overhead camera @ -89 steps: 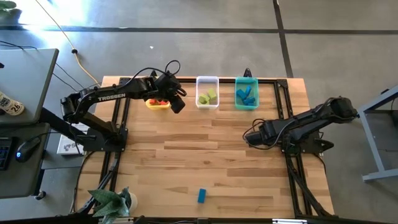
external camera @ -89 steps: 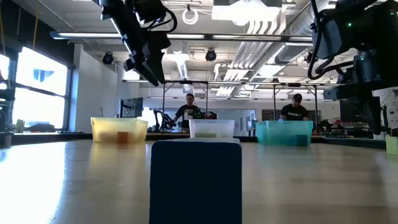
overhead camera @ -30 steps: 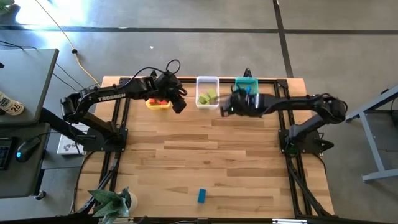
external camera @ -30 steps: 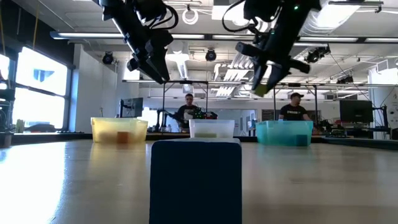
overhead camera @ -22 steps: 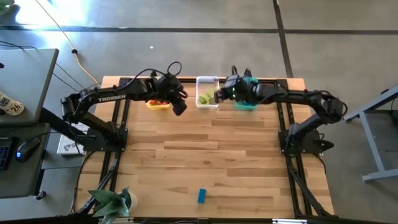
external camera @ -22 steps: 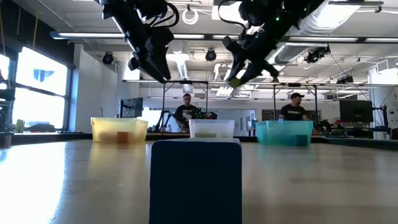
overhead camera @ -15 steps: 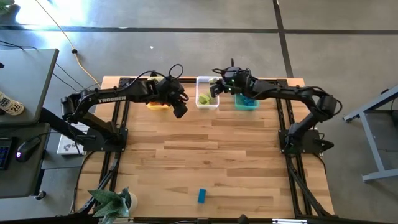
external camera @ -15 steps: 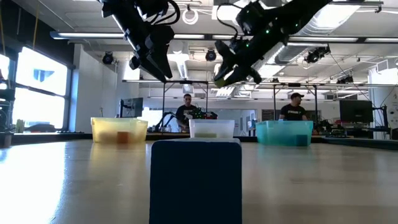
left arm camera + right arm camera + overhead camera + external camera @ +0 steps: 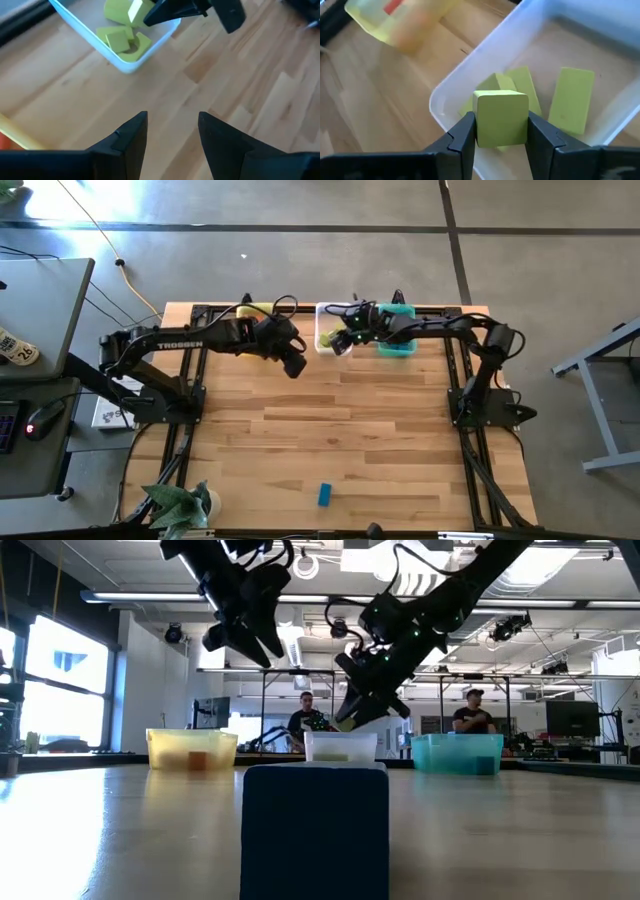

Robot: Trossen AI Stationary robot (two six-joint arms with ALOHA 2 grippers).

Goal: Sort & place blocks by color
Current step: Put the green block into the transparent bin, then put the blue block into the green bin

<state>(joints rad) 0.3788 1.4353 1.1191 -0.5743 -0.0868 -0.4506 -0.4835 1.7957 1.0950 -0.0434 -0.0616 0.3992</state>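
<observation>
My right gripper [image 9: 339, 340] is shut on a yellow-green cube [image 9: 501, 117] and hangs over the clear bin [image 9: 322, 310], just above its near-left corner [image 9: 440, 107]. Other yellow-green blocks [image 9: 572, 100] lie flat on that bin's floor. My left gripper [image 9: 293, 364] stands open and holds nothing, above the bare table between the yellow bin [image 9: 254, 310] and the clear bin. A blue block [image 9: 324, 494] lies on the table near its front edge. The teal bin [image 9: 400, 347] holds blue blocks, mostly hidden under my right arm. My right gripper pinches the yellow-green cube by two opposite side faces [image 9: 479, 122] between its two fingers [image 9: 462, 137]. The fingers slant down, coming from the table's right side. The cube is lifted clear, above the blocks on the bin's floor.
The three bins stand in a row along the far edge: yellow [image 9: 192, 748], clear [image 9: 340, 746], teal [image 9: 457, 752]. Red-orange blocks show in the yellow bin [image 9: 405, 25]. Wide bare tabletop [image 9: 340, 430] lies between the bins and the blue block [image 9: 315, 830]. People stand in the room behind.
My right gripper, now shut on the yellow-green cube, has gone from low over the bare table on the right toward the table's left and far edge, up to just above the clear bin, rolling its wrist on the way. My left gripper has drifted a little toward the near edge, still open.
</observation>
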